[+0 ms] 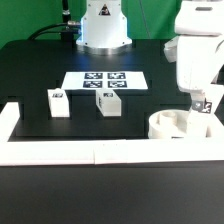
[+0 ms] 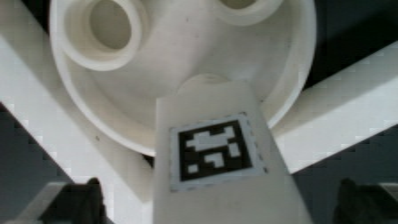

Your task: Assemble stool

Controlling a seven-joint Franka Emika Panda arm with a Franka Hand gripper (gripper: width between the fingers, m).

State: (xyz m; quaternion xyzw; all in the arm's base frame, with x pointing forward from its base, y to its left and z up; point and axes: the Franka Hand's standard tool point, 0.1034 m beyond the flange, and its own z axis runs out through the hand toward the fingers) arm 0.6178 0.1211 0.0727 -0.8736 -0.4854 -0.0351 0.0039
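Observation:
The stool's round white seat (image 1: pixel 172 126) lies at the exterior view's right, against the front rail. In the wrist view the seat (image 2: pixel 125 95) shows an open socket (image 2: pixel 111 30). One white leg block (image 2: pixel 217 150) with a square tag stands on the seat. My gripper (image 1: pixel 201 103) hangs straight over that leg. It is open, and its dark fingers (image 2: pixel 71 200) stand on either side of the leg with a gap on each side. Two more leg blocks (image 1: pixel 58 102) (image 1: pixel 107 101) rest on the black table to the exterior view's left.
The marker board (image 1: pixel 103 80) lies flat behind the two loose legs. A long white border rail (image 1: pixel 90 151) runs along the front and turns up the exterior view's left side (image 1: pixel 8 120). The robot base (image 1: pixel 103 28) stands at the back.

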